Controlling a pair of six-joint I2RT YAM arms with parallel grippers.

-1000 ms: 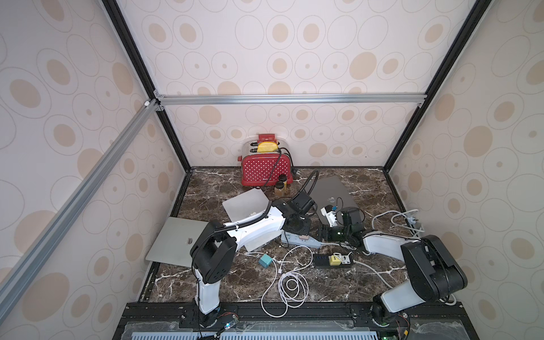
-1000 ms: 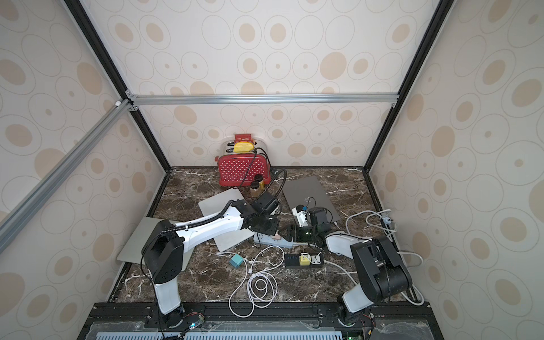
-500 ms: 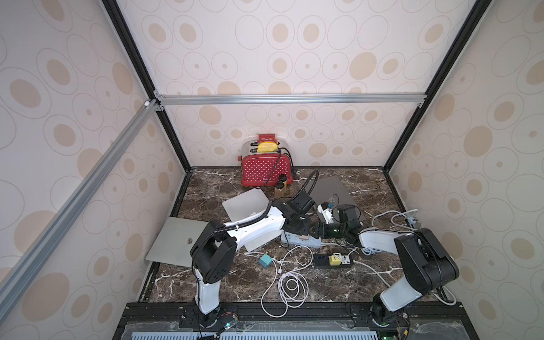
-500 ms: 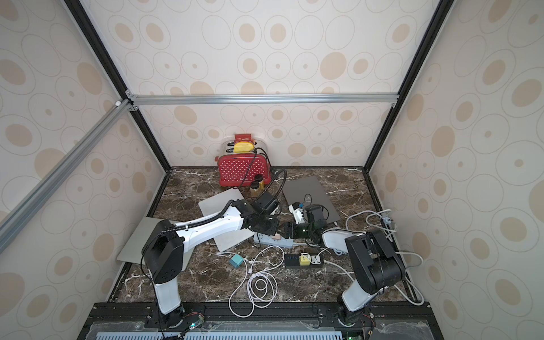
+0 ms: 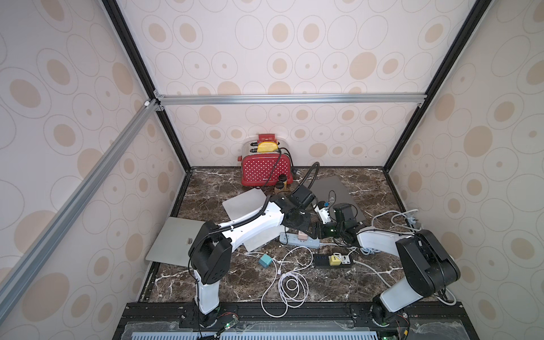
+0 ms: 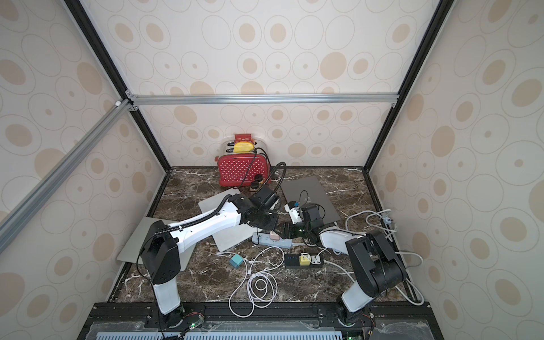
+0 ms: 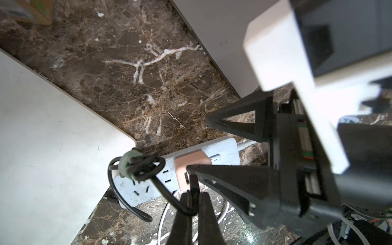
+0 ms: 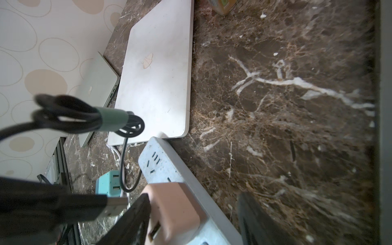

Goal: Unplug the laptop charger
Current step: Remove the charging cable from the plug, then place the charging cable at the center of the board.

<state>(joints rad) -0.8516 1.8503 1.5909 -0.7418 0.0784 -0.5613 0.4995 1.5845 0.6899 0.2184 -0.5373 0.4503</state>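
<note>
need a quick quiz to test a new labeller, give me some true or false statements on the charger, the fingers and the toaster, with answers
1. The pink charger sits plugged into the pale blue power strip. True.
2. The right fingers are clamped shut on the pink charger. False: they stand open, one on each side of it.
3. The left fingers are shut on a black cable. True.
4. The red toaster stands at the front, by the arm bases. False: it stands against the back wall.
</note>
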